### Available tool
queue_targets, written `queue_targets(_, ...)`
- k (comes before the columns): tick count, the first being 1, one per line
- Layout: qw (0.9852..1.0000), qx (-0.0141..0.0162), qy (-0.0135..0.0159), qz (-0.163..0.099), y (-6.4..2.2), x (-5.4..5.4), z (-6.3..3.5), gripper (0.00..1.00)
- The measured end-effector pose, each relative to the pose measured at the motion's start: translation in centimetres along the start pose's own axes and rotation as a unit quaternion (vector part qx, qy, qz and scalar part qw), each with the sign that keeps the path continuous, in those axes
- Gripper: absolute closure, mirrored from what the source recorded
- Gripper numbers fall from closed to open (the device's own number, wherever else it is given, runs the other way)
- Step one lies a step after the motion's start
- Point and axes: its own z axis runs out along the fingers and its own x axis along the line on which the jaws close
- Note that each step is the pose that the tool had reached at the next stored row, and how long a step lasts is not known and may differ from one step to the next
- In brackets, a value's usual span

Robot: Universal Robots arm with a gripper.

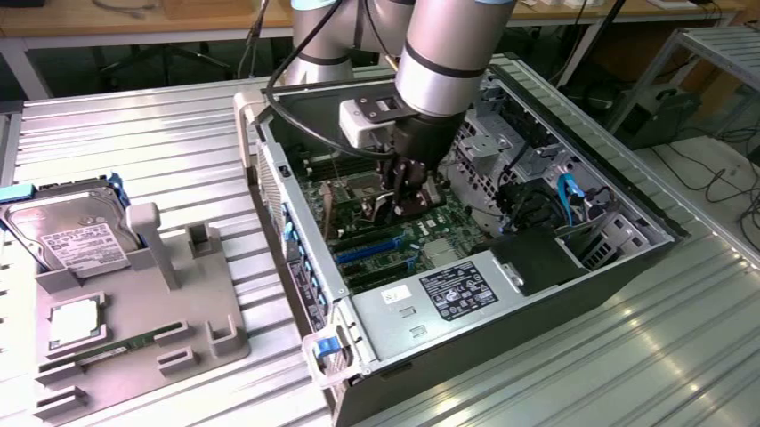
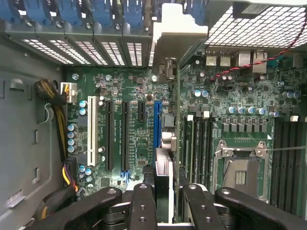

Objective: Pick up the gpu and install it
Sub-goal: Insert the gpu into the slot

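My gripper [image 1: 398,197] reaches down inside the open computer case [image 1: 297,267], just above the motherboard [image 1: 410,236]. It is shut on the gpu [image 2: 176,120], which the wrist view shows edge-on as a thin dark card between the black fingers [image 2: 144,206]. The card's silver bracket [image 2: 175,36] points toward the rear slot openings of the case. Below the card lie the expansion slots, and the long blue slot [image 2: 157,124] runs right beside its edge. Whether the card touches a slot I cannot tell.
A grey tray [image 1: 214,329] on the exterior view's left holds a hard drive [image 1: 77,236], a CPU [image 1: 74,320] and a RAM stick [image 1: 113,351]. Inside the case are the power supply [image 1: 457,289], cable bundles [image 2: 60,115], the CPU socket [image 2: 240,167] and a drive cage [image 1: 499,142].
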Motion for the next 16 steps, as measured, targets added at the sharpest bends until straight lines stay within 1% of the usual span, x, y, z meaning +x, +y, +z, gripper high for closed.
queue_targets(3, 1.0, 0.0001, 0.0, 0.003, 0.13, 0.1, 0.36, 0.73)
queue_targets(5, 1.0, 0.0002, -0.0004, 0.003, 0.13, 0.3, 0.48, 0.73)
queue_targets(10, 1.0, 0.0001, -0.0004, 0.003, 0.43, 0.3, 0.72, 0.73)
queue_targets(11, 1.0, 0.0006, -0.0005, 0.003, 0.42, 0.3, 0.8, 0.73)
queue_targets(12, 1.0, 0.0045, -0.0002, 0.003, 0.43, 0.3, 0.82, 0.73)
queue_targets(13, 1.0, 0.0071, -0.0002, 0.003, 0.44, 0.3, 0.87, 0.73)
queue_targets(14, 1.0, 0.0082, -0.0004, 0.003, 0.46, 0.3, 0.97, 0.73)
queue_targets(16, 1.0, 0.0083, -0.0003, 0.003, 0.49, 0.3, 1.18, 0.73)
